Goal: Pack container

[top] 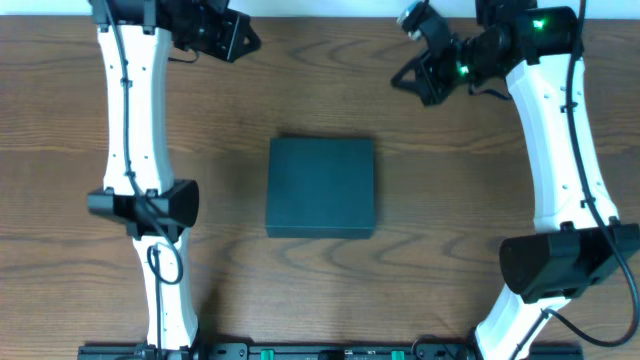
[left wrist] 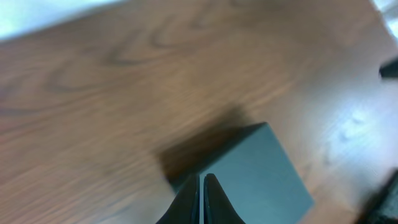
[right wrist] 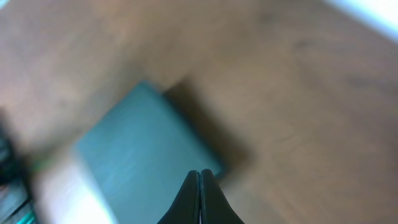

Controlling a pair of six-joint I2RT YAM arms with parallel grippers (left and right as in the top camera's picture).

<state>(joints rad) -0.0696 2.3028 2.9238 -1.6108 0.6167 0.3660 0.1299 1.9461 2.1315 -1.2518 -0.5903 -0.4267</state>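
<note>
Currently the container (top: 321, 187) is sitting closed at the centre of the desk (top: 420, 280). Both arms are hovering near the far edge, one toward each far corner. The left hand (left wrist: 203, 182) and right hand (right wrist: 199, 177) are clenched on nothing. Closing appears to be done: both hands are drawing back from the shut box
</note>
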